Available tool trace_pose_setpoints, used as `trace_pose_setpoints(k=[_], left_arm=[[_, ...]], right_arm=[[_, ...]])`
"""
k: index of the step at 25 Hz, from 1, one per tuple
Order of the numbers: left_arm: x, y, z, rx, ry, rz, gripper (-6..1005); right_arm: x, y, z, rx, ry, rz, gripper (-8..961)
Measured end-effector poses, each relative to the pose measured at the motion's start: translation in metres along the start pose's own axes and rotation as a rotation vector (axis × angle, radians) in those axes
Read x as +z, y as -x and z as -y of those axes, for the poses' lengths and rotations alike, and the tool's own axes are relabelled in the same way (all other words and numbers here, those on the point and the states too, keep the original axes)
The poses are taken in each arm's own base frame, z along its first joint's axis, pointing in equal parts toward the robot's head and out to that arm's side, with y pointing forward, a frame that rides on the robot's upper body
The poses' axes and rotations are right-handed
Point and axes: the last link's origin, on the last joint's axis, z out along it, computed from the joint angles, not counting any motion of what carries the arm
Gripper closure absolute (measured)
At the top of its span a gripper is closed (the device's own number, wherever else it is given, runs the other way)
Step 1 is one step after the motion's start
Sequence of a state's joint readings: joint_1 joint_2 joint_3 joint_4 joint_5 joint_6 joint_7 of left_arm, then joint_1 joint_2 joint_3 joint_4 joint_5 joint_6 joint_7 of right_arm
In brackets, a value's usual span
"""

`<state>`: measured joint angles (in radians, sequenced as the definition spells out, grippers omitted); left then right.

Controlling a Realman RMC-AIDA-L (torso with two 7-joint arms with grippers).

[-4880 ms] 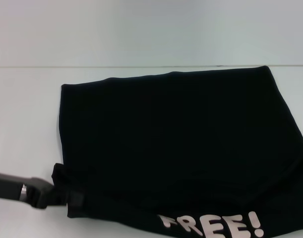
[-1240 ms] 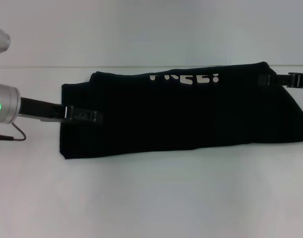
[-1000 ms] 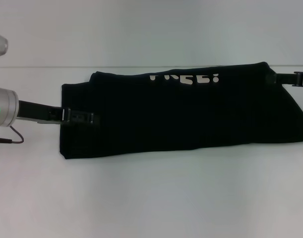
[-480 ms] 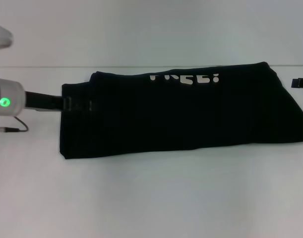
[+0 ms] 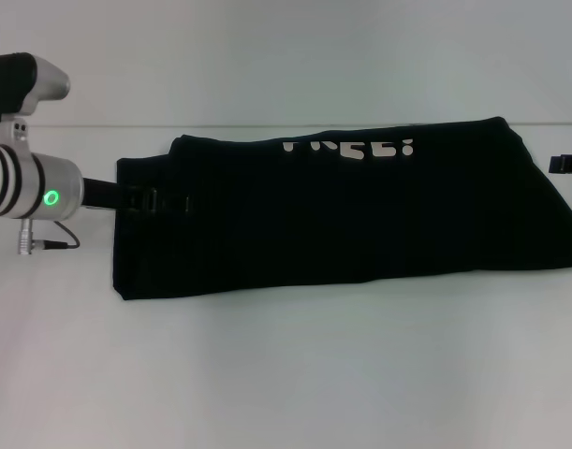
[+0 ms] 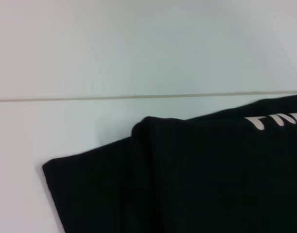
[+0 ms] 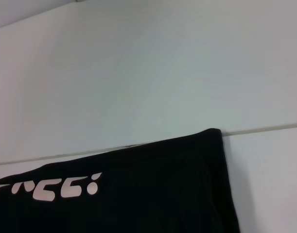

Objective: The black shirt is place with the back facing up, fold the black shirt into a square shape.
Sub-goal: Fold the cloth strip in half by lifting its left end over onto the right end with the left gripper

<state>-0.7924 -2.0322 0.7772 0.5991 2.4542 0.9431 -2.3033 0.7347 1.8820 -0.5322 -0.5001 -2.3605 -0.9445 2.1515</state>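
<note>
Shirt [image 5: 342, 210] is laid on the counter [image 5: 286, 374] as a long folded band, lettering along its far edge. Left claw [image 5: 164, 201] is over the band's left end, right claw [image 5: 566, 166] just off its right end; finger state cannot be told for either. Cloth is judged soft, light, limp; best pinched at end corners.

The right gripper has pulled back from the folded shirt

The left gripper [image 5: 164, 200] sits farther along the black shirt [image 5: 342, 220]; the right gripper [image 5: 566, 166] now lies clear at its end.
</note>
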Motion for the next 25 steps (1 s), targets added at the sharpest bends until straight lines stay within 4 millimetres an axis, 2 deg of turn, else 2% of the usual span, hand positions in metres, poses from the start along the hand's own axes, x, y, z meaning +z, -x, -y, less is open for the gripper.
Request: trace_pose_setpoints(k=[7,25], left_arm=[[0.015,-0.001,-0.004,-0.014,-0.04,-0.025,101],[0.023,0.003,-0.008,0.009,-0.067,-0.025,137]], right_arm=[[0.001,0.0,-0.001,-0.004,0.0,-0.003,294],[0.002,0.001,-0.002,-0.009,-0.007,0.003,295]])
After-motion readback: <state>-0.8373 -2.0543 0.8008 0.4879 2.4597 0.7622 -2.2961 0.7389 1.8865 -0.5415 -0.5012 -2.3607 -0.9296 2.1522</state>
